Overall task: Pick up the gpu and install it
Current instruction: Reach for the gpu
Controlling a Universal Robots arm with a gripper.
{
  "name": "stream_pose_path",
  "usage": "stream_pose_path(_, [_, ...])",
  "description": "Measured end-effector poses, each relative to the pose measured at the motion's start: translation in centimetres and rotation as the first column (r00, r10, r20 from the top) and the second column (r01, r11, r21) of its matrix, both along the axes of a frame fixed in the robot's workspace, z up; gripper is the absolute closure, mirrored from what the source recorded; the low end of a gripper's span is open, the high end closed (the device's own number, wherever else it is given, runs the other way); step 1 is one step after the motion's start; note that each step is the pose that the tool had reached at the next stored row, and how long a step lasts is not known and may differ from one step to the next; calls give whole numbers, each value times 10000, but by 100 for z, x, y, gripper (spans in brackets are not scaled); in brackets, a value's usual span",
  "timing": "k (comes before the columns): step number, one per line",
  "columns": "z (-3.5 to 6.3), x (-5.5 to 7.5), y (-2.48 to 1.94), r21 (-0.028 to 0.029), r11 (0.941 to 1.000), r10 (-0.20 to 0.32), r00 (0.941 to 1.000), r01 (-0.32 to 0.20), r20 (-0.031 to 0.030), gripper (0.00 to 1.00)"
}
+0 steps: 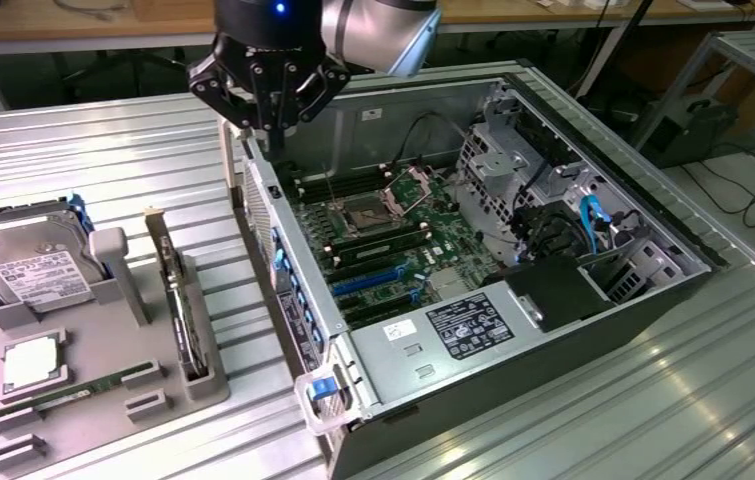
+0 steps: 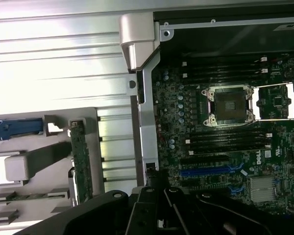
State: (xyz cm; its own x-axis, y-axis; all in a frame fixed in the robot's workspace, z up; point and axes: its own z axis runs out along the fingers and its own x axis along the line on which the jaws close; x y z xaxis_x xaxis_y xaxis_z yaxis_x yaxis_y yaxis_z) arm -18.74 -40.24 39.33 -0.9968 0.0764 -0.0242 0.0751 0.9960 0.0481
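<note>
The gpu (image 1: 180, 300) is a thin dark card that stands on its edge in a slot of the grey holder tray (image 1: 97, 425), at the exterior view's left. Its pale bracket end points away from the front. The wrist view shows the gpu (image 2: 81, 161) edge-on beside the case wall. My gripper (image 1: 270, 125) hangs shut and empty above the far corner of the open computer case (image 1: 644, 300), well away from the gpu. In the wrist view the gripper (image 2: 154, 183) points down at the case's side rail (image 2: 147, 98).
The tray also carries a silver hard drive (image 1: 30, 270), a chip (image 1: 33, 358) and a green memory stick (image 1: 70, 390). Inside the case lie the motherboard (image 1: 391, 235) with blue slots (image 1: 370, 280), its open CPU socket (image 2: 230, 105) and a power supply (image 1: 471, 325). Ribbed metal tabletop (image 1: 97, 150) surrounds everything.
</note>
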Motion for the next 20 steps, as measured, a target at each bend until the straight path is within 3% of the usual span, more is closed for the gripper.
stream_pose_path(20, [0, -183, -31, 9, 10000, 1, 10000, -1, 0, 89])
